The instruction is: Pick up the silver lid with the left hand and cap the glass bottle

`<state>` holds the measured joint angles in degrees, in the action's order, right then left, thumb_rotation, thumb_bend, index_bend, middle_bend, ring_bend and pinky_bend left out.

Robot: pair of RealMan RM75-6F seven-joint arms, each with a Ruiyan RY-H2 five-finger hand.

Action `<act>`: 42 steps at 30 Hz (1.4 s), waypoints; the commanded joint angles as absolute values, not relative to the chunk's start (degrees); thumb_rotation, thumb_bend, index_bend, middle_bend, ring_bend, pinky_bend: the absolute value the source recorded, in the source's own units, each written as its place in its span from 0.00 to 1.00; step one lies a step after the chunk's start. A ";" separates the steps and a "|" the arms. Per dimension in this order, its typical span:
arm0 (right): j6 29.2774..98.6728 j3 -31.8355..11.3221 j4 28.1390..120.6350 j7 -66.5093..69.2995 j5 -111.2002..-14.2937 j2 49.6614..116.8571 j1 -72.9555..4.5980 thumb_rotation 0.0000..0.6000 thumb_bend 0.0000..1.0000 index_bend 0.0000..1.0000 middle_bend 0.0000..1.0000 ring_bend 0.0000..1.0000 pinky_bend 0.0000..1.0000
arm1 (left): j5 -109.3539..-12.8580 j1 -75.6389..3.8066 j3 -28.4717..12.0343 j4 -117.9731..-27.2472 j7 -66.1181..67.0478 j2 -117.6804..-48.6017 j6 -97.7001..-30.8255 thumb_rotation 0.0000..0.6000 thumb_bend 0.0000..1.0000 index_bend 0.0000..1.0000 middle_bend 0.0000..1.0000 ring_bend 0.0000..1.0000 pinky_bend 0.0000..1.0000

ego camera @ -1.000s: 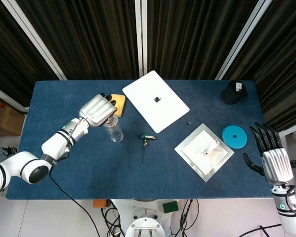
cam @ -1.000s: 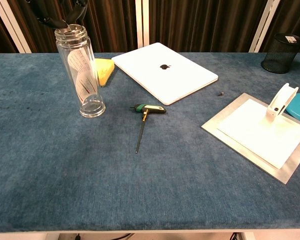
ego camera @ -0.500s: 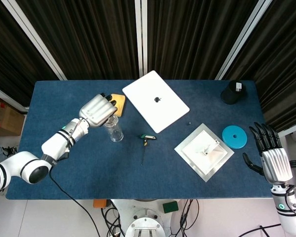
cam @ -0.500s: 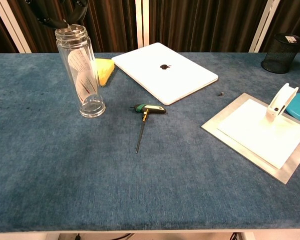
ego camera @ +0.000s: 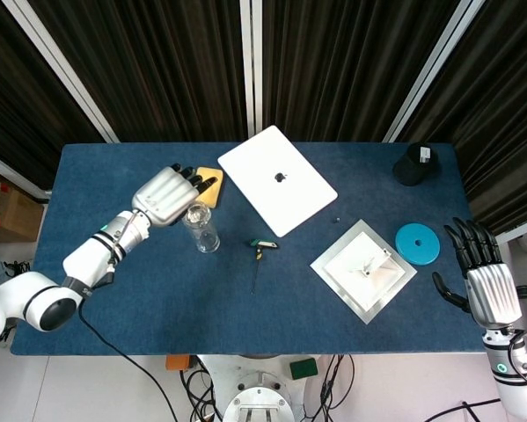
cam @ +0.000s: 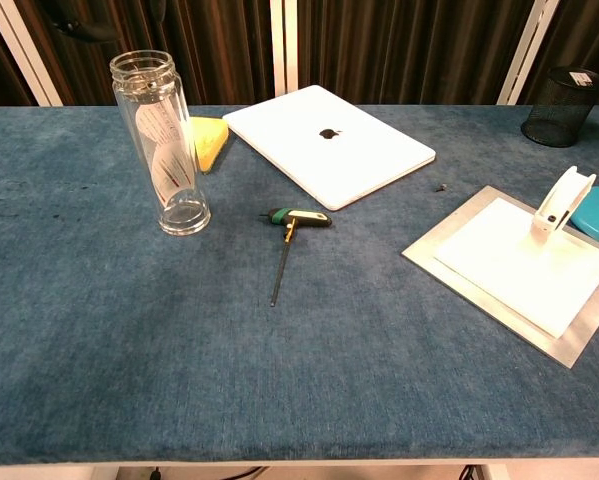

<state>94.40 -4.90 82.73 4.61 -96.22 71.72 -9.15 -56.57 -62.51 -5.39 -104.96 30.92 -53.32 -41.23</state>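
The glass bottle (ego camera: 202, 229) (cam: 165, 145) stands upright on the blue table, with a paper slip inside. From above, its mouth shows as a pale ring; from the chest its threaded rim looks uncovered. I cannot make out the silver lid in either view. My left hand (ego camera: 168, 194) hovers just left of and above the bottle, fingers spread toward the yellow wedge and nothing visible in them. Only its dark fingertips (cam: 74, 26) show in the chest view. My right hand (ego camera: 479, 265) hangs open beyond the table's right edge.
A yellow wedge (ego camera: 209, 185) lies behind the bottle and a white laptop (ego camera: 277, 179) beside it. A green-handled hex key (ego camera: 260, 247) lies at mid-table. To the right are a metal plate with a white stand (ego camera: 364, 270), a blue disc (ego camera: 418, 243) and a black mesh cup (ego camera: 414, 164).
My left hand has lifted off the bottle's mouth and drawn back to the left, uncovering the rim. The bottle and my right hand have not moved.
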 commanded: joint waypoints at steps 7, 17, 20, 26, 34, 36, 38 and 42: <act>94.59 -4.91 82.68 4.76 -96.16 71.74 -9.03 1.00 0.33 0.00 0.00 0.00 0.03 | -59.51 -57.96 -5.86 -109.51 26.55 -49.31 -46.72 0.97 0.05 0.11 0.23 0.17 0.28; 94.69 -3.96 80.09 5.62 -93.97 70.97 -6.84 1.00 0.33 0.00 0.00 0.00 0.03 | -81.11 -28.15 3.60 -109.47 15.97 -52.50 -83.62 0.79 0.00 0.15 0.22 0.16 0.26; 92.15 -2.32 79.77 2.72 -92.61 69.46 -5.82 1.00 0.31 0.00 0.00 0.00 0.01 | -83.06 -19.75 7.14 -103.19 11.68 -57.32 -90.48 0.61 0.00 0.15 0.20 0.13 0.24; 89.31 -1.52 82.80 -5.34 -87.46 67.57 -3.40 1.00 0.29 0.00 0.00 0.00 0.00 | -82.74 -9.89 9.34 -92.02 5.88 -64.51 -96.28 0.12 0.00 0.05 0.07 0.03 0.15; 88.46 -1.24 82.58 -5.33 -86.72 68.21 -2.55 1.00 0.29 0.00 0.00 0.00 0.00 | -86.22 -5.64 9.58 -86.52 6.05 -68.13 -97.26 0.00 0.00 0.00 0.03 0.00 0.13; 88.67 -1.24 82.24 -4.99 -86.96 68.49 -2.41 1.00 0.29 0.00 0.00 0.00 0.00 | -87.13 -5.74 9.61 -86.51 6.16 -67.93 -96.38 0.00 0.00 0.00 0.03 0.00 0.13; 88.70 -1.24 81.96 -4.32 -86.91 68.60 -2.20 1.00 0.29 0.00 0.00 0.00 0.00 | -88.27 -5.95 9.73 -86.80 6.53 -67.55 -95.28 0.00 0.00 0.00 0.03 0.00 0.13; 89.08 -1.33 81.15 -3.08 -86.91 69.05 -1.74 1.00 0.29 0.00 0.00 0.00 0.00 | -88.89 -5.91 8.97 -87.28 6.86 -67.18 -94.20 0.00 0.00 0.00 0.03 0.00 0.13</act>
